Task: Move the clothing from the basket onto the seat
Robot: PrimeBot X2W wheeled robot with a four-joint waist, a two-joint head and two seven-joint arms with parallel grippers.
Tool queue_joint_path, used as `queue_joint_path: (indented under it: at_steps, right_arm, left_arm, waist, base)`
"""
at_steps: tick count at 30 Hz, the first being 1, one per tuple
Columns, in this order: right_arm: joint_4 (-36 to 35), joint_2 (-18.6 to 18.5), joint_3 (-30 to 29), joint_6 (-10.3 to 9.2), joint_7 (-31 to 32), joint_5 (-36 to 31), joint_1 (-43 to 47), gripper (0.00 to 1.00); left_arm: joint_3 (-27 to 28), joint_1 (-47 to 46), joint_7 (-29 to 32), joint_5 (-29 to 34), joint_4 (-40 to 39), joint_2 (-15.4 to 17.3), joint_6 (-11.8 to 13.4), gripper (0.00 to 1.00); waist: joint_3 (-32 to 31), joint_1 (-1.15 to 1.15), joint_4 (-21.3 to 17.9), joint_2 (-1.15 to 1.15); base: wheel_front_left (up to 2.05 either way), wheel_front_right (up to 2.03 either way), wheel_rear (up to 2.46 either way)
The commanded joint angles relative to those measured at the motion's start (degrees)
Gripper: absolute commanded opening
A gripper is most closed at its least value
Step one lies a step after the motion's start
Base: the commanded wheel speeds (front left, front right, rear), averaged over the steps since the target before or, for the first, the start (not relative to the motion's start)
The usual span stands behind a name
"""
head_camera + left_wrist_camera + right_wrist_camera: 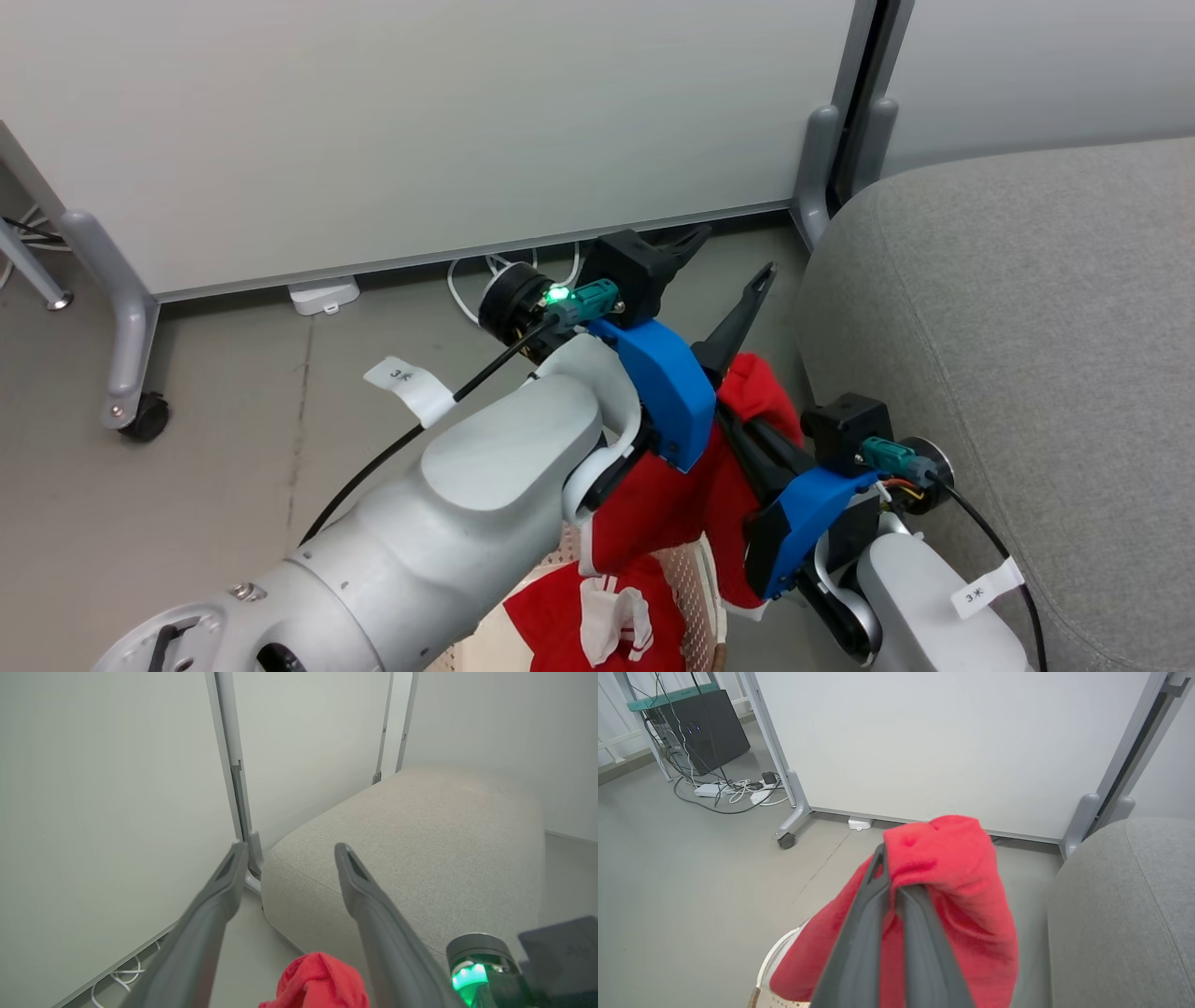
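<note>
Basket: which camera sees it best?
The head view: the basket sits at the bottom edge, its holey cream wall showing, with a red garment inside. The right wrist view catches a bit of its rim.

The clothing point(962, 868) looks like fuzzy red fleece, totally matt. The seat point(420, 835) is grey woven cloth, a bit rough. The basket point(695, 569) is smooth cream plastic. The left gripper point(289, 847) has matt dark plastic fingers, and the forearm shell point(504, 467) is smooth, pale and slightly shiny.
</note>
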Motion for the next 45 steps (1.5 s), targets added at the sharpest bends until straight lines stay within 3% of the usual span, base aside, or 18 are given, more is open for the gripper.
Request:
queue_joint_path:
  at_steps: [1,10,18,23,32,45]
  right_arm:
    - [0.0,-0.2,-0.3,0.03,-0.3,-0.2,-0.1,0.0]
    - [-0.4,-0.2,-1.9,0.03,-0.2,-1.3,0.7,0.0]
    - [-1.6,-0.2,-4.2,0.03,-0.1,-2.1,1.1,0.0]
    - [-2.5,-0.2,-4.3,0.03,-0.1,-2.0,1.1,0.0]
    - [-4.3,-0.2,-3.6,0.03,0.2,-1.5,0.8,0.0]
    - [-6.3,-0.2,-4.0,0.03,-0.2,-1.0,1.2,0.0]
  left_arm:
    - [0.6,0.7,-0.7,-0.2,0.6,0.2,-0.1,1.0]
    - [5.1,5.8,-2.7,1.4,-1.5,4.6,-2.1,1.0]
    - [19.0,18.6,-2.8,11.1,-13.9,10.6,-0.8,1.0]
    - [27.0,27.8,-2.8,17.4,-20.7,12.4,-1.0,1.0]
    - [36.6,40.1,-2.8,24.7,-26.1,14.6,-1.7,1.0]
    - [44.8,46.6,-2.8,30.9,-28.6,14.8,-2.7,1.0]
  waist:
    - [0.1,0.0,0.1,0.0]
    - [0.8,0.0,0.2,0.0]
    - [1.3,0.0,-0.4,0.0]
    - [1.3,0.0,-2.1,0.0]
    - [2.1,0.0,-8.2,0.0]
    - [4.4,0.0,-19.7,0.0]
  base:
    - [0.0,0.0,0.0]
    - [0.0,0.0,0.0]
    - [0.0,0.0,0.0]
    - [0.0,0.0,0.0]
    - [0.0,0.0,0.0]
    - [0.0,0.0,0.0]
